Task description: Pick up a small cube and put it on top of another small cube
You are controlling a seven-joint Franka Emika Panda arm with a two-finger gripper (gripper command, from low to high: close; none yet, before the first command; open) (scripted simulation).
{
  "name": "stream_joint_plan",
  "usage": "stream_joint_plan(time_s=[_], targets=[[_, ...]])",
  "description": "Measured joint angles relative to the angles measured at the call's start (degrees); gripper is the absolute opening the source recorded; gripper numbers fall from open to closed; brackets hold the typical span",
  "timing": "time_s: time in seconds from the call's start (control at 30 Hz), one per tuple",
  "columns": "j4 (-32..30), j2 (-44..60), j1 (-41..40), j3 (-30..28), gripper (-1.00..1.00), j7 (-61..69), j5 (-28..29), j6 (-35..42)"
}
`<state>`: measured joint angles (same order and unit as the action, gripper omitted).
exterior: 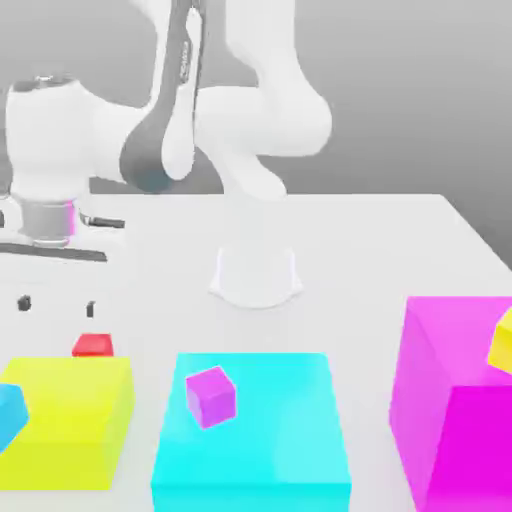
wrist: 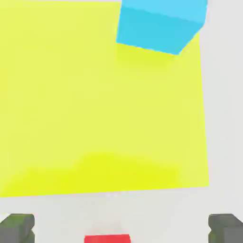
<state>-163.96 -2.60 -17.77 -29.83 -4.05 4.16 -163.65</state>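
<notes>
The exterior view shows the white arm reaching toward the view's left, the gripper (exterior: pixel 57 304) hanging over the table (exterior: pixel 400 250) with its two dark fingertips (exterior: pixel 24 303) spread wide and holding nothing. The small red cube (exterior: pixel 93 346) sits on the table just below and to the exterior view's right of the fingertips, apart from them, right behind the far edge of the big yellow block (exterior: pixel 75 420). In the hand view the fingertips (wrist: pixel 17 228) stand at either side with the red cube (wrist: pixel 107 238) between them, and the yellow block (wrist: pixel 95 104) lies beyond, a small blue cube (wrist: pixel 159 26) resting on it. The small magenta cube (exterior: pixel 211 396) sits tilted on top of the big cyan block (exterior: pixel 270 430), well to the right of the red one. At the far right stands a huge magenta block (exterior: pixel 450 400) with a small yellow cube (exterior: pixel 502 342) on it. The table is plain white; the background is grey.
</notes>
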Motion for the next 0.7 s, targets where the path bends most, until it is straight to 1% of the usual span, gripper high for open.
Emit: stream_joint_plan(time_s=[0.07,0.1,0.17,0.23,0.27,0.3,0.47,0.5,0.53,0.6,0.7], targets=[[-0.6,4.5,-0.8,2.4,0.00,7.5,-8.5,-3.1],[-0.4,6.7,-2.4,5.0,0.00,11.1,-13.2,-4.6],[0.5,11.0,-7.8,12.0,0.00,17.1,-21.1,-7.6],[1.6,15.1,-13.8,19.3,0.00,21.4,-26.7,-10.7],[2.1,17.1,-17.0,22.7,0.00,22.7,-28.2,-12.3],[2.4,18.4,-19.1,25.0,-1.00,23.5,-29.1,-13.5],[2.4,18.4,-19.1,25.0,-1.00,23.4,-29.1,-13.3],[2.5,19.1,-20.1,26.1,-1.00,23.8,-29.5,-13.9],[2.4,18.4,-19.3,25.2,-1.00,23.4,-29.0,-13.3],[1.5,15.3,-15.7,20.9,-1.00,20.6,-25.6,-10.9],[-0.1,9.3,-11.6,14.2,-1.00,12.9,-15.2,-6.6]])
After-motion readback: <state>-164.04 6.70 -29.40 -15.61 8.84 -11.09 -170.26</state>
